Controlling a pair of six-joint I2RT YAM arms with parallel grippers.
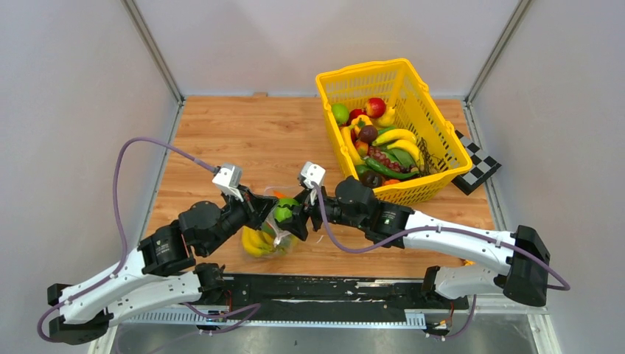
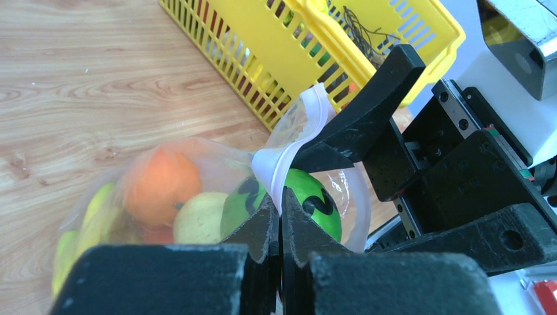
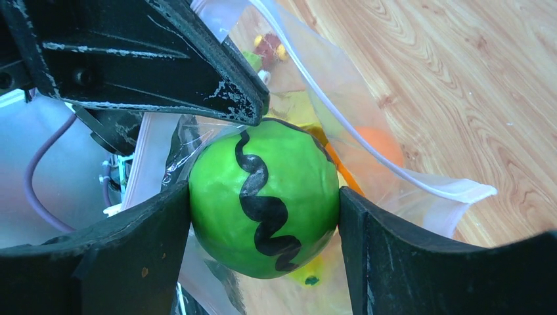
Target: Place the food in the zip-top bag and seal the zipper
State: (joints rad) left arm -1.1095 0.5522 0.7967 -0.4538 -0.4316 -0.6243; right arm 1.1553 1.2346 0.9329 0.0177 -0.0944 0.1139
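Note:
The clear zip-top bag (image 1: 267, 242) lies at the table's near edge between my arms, with bananas, an orange (image 2: 161, 180) and a pale lemon (image 2: 200, 216) inside. My left gripper (image 2: 281, 200) is shut on the bag's whitish zipper strip (image 2: 276, 164) and holds the mouth up. My right gripper (image 3: 264, 210) is shut on a green toy melon (image 3: 269, 197) with a black zigzag, held at the bag's open mouth (image 1: 284, 212). The far lip of the bag (image 3: 446, 190) hangs loose. More food fills the yellow basket.
The yellow basket (image 1: 442, 158) stands at the back right, close behind the right arm. A black-and-white checkered board (image 1: 477, 166) lies by its right side. Bare wooden table (image 1: 236, 133) stretches to the back left. Grey walls enclose the table.

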